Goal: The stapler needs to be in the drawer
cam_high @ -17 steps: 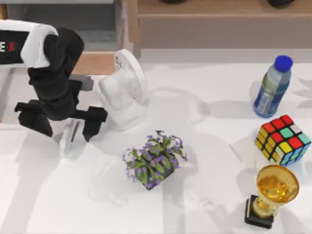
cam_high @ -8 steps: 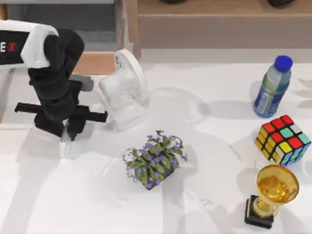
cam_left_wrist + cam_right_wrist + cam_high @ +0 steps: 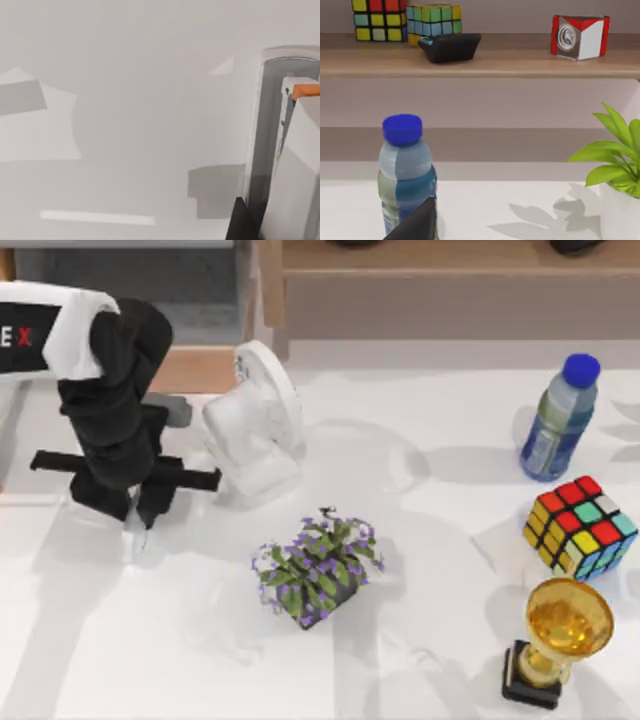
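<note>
Since a second earlier, the left gripper [image 3: 140, 510] had drawn its dark fingers in from a wide spread. They were now close together, clamped on the stapler [image 3: 297, 165]. From half a second ago the pose barely differed, though less of the stapler's white body showed beneath the fingers.

The gripper and stapler sat near the left edge of the white table [image 3: 430, 490], just in front of the drawer [image 3: 200, 370]. The drawer stood pulled out at the back left, with its wood front panel facing the table and its grey inside beyond. In the left wrist view the stapler hung beside bare white tabletop.

A white desk fan [image 3: 255, 425] stood just beside the gripper on its right, close to the drawer's front corner, narrowing the room on that side. A purple-flowered plant [image 3: 315, 570] sat in the middle, near but apart from the gripper. The front left of the table lay bare.

Well apart on the right stood a blue-capped bottle [image 3: 558, 420], a colour cube [image 3: 580, 525] and a gold trophy [image 3: 555, 640]. A long wooden shelf [image 3: 450, 280] ran along the back.

The right arm was idle, its wrist camera facing the bottle and shelf.
</note>
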Action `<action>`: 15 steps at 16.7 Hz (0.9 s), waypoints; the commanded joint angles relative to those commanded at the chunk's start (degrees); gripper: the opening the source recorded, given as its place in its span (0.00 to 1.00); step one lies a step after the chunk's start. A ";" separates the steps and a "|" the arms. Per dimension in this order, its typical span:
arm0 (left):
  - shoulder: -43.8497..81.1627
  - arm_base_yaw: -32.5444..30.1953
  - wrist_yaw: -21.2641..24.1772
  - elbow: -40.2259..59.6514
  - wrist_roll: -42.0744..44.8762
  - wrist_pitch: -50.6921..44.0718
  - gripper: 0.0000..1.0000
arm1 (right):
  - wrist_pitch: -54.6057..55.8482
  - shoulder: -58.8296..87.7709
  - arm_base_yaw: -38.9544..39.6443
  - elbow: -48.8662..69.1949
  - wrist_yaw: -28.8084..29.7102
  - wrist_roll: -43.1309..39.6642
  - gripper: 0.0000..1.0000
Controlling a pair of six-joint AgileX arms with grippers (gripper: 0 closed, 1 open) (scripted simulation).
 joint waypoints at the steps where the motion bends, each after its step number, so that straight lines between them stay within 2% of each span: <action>1: -0.06 0.03 0.00 0.03 0.04 -0.02 0.00 | 0.00 0.00 0.00 0.00 0.00 0.00 1.00; 10: -2.67 0.00 -0.02 3.39 -0.03 -6.02 0.00 | 0.00 0.00 0.00 0.00 0.00 0.00 1.00; 15: -2.53 0.26 -0.19 3.93 0.62 -6.13 0.00 | 0.00 0.00 0.00 0.00 0.00 0.00 1.00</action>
